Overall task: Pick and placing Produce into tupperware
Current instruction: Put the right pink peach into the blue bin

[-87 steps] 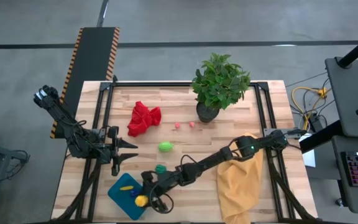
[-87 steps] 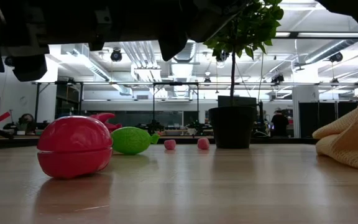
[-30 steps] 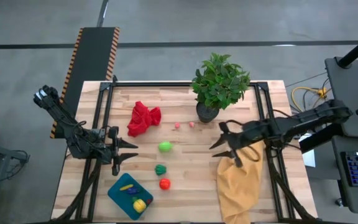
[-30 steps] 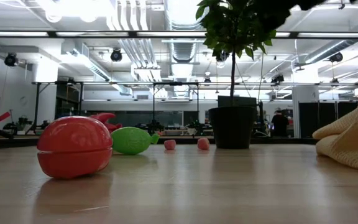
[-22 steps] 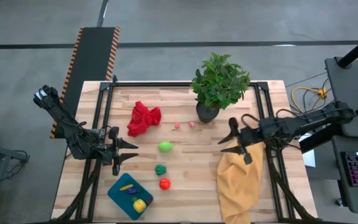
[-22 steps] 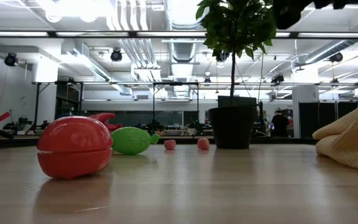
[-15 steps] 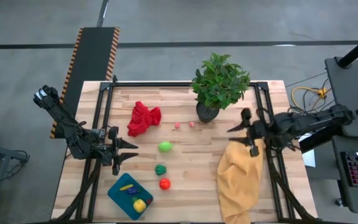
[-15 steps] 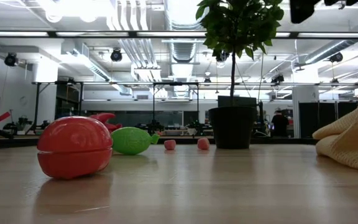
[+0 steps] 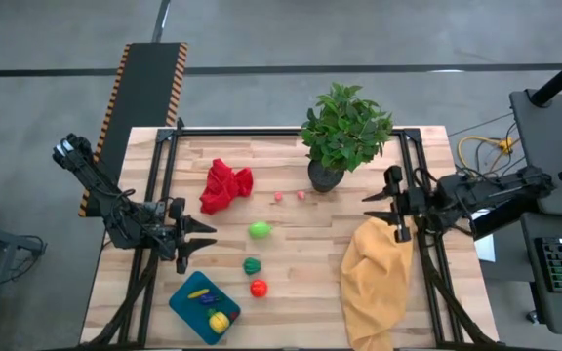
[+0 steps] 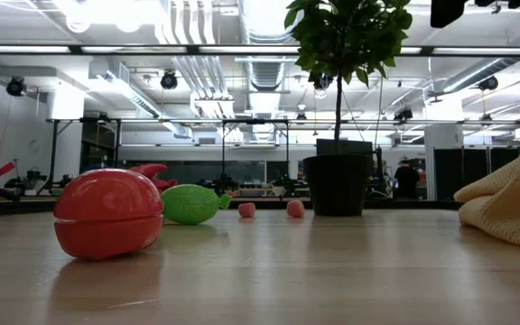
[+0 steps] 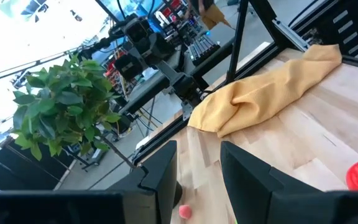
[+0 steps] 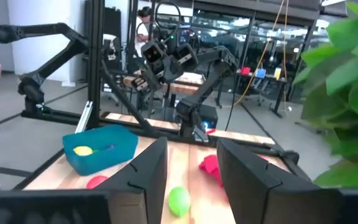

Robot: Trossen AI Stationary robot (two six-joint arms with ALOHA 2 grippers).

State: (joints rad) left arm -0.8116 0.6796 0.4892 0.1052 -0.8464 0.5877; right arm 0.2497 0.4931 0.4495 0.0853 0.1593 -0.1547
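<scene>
right hand open and empty at the table's right edge, above the yellow cloth. left hand waits, released. next, best reach for the red piece just beside the tupperware, closing squarely on it.

Left arm folded at the table's left edge, left gripper pointing inward, fingers spread. Right arm pulled back over the right edge, forearm roughly level, right gripper facing the table centre, fingers parted, nothing between them.
</scene>
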